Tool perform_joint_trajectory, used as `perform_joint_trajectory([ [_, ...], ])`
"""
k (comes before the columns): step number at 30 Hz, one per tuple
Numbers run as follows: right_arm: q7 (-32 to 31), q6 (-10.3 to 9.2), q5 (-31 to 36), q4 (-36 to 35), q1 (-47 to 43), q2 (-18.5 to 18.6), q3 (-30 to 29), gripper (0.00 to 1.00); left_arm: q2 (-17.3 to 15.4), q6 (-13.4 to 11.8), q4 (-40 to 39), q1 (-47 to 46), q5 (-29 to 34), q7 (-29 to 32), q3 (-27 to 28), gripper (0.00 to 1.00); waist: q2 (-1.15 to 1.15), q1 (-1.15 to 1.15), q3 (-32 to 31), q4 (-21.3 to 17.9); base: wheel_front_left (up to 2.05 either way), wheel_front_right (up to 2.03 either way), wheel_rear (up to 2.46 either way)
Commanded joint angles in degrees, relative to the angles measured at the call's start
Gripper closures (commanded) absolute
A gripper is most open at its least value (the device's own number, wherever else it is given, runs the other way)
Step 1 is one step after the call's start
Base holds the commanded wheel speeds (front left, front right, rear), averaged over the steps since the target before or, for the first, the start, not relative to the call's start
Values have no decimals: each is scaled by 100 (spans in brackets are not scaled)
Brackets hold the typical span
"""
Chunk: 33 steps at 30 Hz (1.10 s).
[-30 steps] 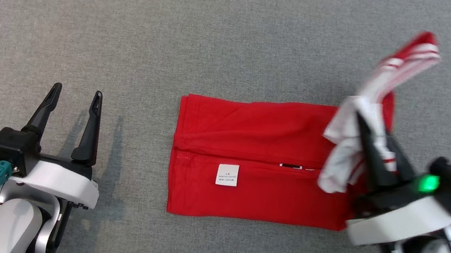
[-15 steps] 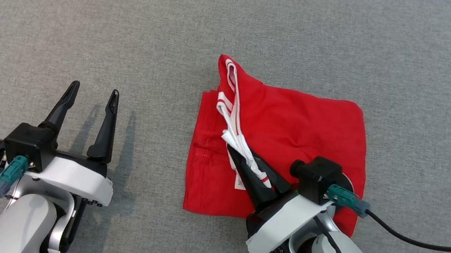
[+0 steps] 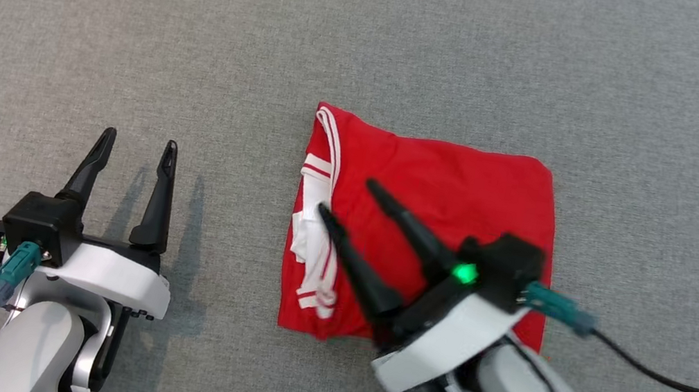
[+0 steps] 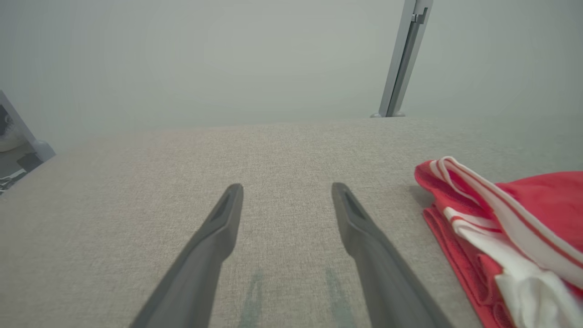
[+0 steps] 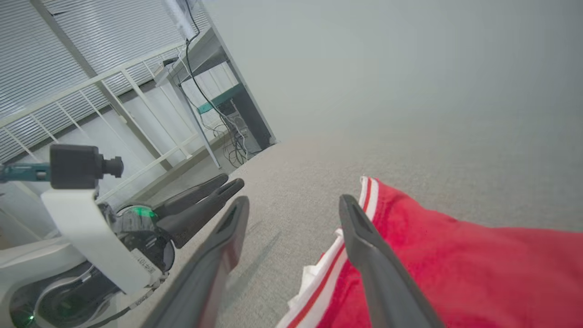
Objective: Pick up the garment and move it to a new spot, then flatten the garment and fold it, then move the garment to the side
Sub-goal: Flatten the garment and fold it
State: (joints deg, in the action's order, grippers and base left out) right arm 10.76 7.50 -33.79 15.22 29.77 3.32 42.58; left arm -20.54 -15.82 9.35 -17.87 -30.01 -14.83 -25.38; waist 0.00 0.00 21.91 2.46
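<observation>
The red garment (image 3: 453,205) with white-striped trim lies folded into a rough square on the grey cloth surface, its white trim along the left edge. My right gripper (image 3: 346,197) hovers open over the garment's left part, fingers apart and holding nothing. The right wrist view shows the garment (image 5: 455,269) below and to the right of that gripper (image 5: 294,205). My left gripper (image 3: 136,145) stands open over bare cloth, well left of the garment. Between its fingers in the left wrist view, the left gripper (image 4: 287,191) holds nothing, and the garment's (image 4: 546,205) striped edge lies at the right.
The grey cloth surface (image 3: 139,15) spreads wide on all sides of the garment. A black cable (image 3: 678,381) trails right from my right wrist. A metal post (image 4: 405,59) stands past the surface's far edge, and railings and a desk (image 5: 218,91) lie beyond its left side.
My right gripper carried the garment's striped end over to the left, laid it down as a fold, then opened and let go. The left arm stayed in place.
</observation>
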Motion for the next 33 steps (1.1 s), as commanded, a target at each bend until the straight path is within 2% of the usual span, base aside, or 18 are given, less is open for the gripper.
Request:
perform_joint_trajectory([
  [1,85,-2,15,-151,-48,142,-143,0,-40,-33,2,15,30,-24,32,0,0,0,-40,-39,0,0,0],
  [7,96,-2,429,-1050,-523,567,-1382,0,-103,-158,-93,126,36,-26,111,0,0,0,-165,-154,0,0,0],
  [11,-91,-2,753,-1512,-942,687,-2362,0,-148,-229,-188,206,39,-27,160,0,0,0,-228,-214,0,0,0],
  [19,-425,-2,1445,-1845,-1861,864,-3933,0,-209,-305,-402,367,15,20,152,0,0,0,-450,-233,0,0,0],
  [24,-500,-2,1547,-1884,-2231,854,-4318,0,-260,-357,-502,493,-1,52,142,0,0,0,-552,-244,0,0,0],
  [33,-625,-2,1583,-1888,-2455,737,-4378,0,-318,-399,-565,617,-8,131,87,0,0,0,-791,-263,0,0,0],
])
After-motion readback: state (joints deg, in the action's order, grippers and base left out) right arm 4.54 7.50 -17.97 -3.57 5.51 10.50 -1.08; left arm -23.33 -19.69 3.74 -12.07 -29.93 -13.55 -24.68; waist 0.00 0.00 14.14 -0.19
